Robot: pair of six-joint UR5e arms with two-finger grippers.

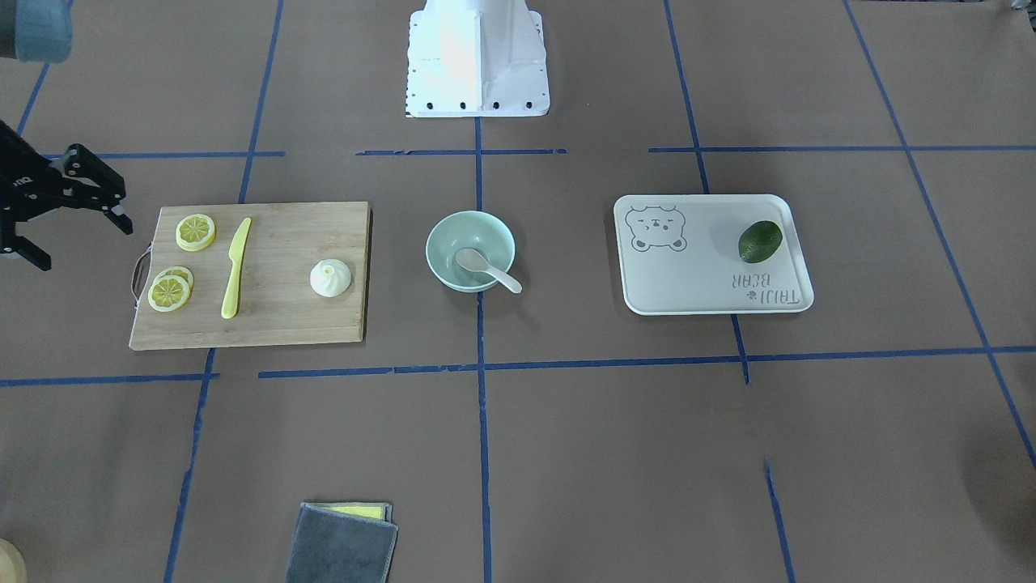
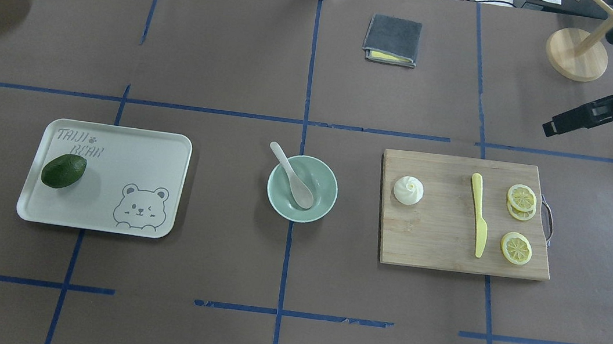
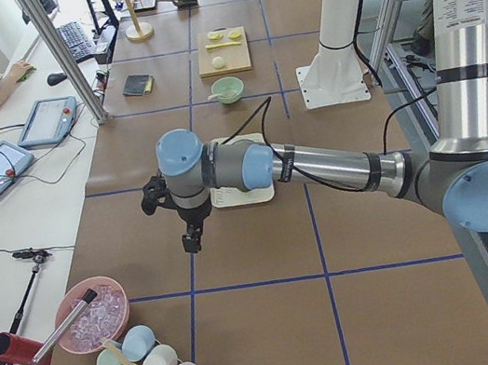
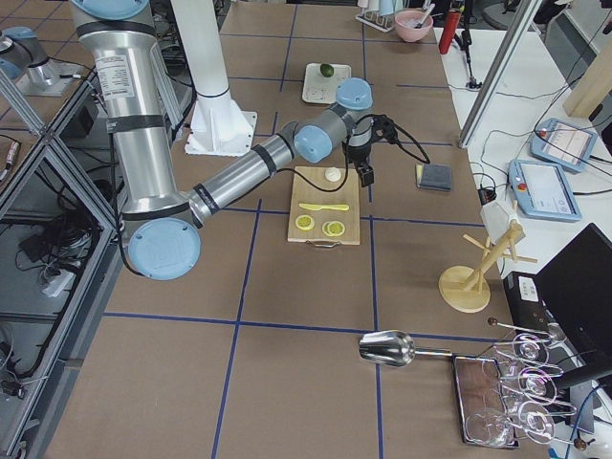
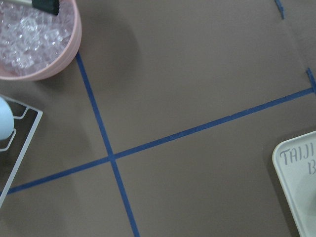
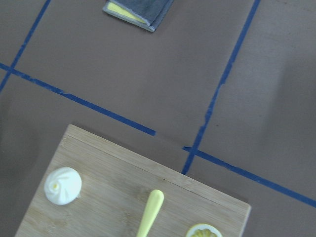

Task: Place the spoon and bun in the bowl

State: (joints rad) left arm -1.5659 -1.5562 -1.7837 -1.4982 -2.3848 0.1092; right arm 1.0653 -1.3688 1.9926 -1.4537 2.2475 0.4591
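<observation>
The cream spoon (image 1: 486, 267) lies in the mint-green bowl (image 1: 441, 235) at the table's middle, scoop inside and handle resting over the rim; both also show in the overhead view, spoon (image 2: 294, 176) and bowl (image 2: 275, 191). The white bun (image 1: 329, 278) sits on the wooden cutting board (image 1: 275, 316), at the end nearest the bowl; it also shows in the overhead view (image 2: 408, 190) and the right wrist view (image 6: 62, 185). My right gripper (image 1: 85, 247) is open and empty, raised beyond the board's lemon end. My left gripper (image 3: 190, 241) hangs far off beside the tray; it is open and empty.
A yellow knife (image 2: 478, 216) and lemon slices (image 2: 522, 197) share the board. A white bear tray (image 2: 128, 150) holds a dark green fruit (image 2: 63, 171). A folded grey cloth (image 2: 392, 40), a wooden stand (image 2: 576, 53) and a pink bowl of ice (image 5: 39, 34) sit at the table's far side.
</observation>
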